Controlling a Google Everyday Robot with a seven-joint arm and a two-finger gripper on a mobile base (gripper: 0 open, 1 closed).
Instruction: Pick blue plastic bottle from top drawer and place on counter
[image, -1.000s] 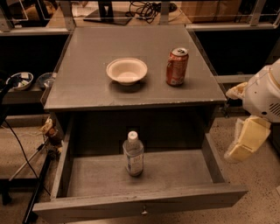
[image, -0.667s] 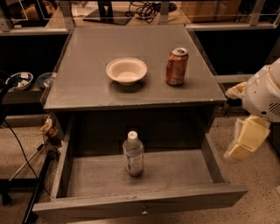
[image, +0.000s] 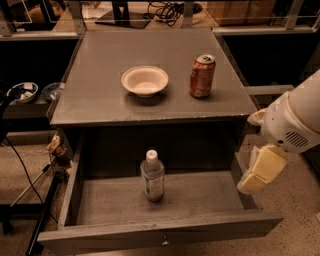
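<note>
The blue plastic bottle (image: 152, 176), clear with a white cap and pale label, stands upright in the middle of the open top drawer (image: 195, 197). The drawer is pulled out below the counter (image: 105, 75), a flat grey tabletop. My gripper (image: 260, 170) hangs at the right, beside the drawer's right wall and well right of the bottle. It holds nothing that I can see.
A white bowl (image: 145, 80) and a red-orange soda can (image: 202, 76) stand on the counter. A small knob (image: 163, 243) is on the drawer front. Black cables and a stand (image: 35, 200) are at the left. A metal bowl (image: 22, 91) sits on a low shelf at the left.
</note>
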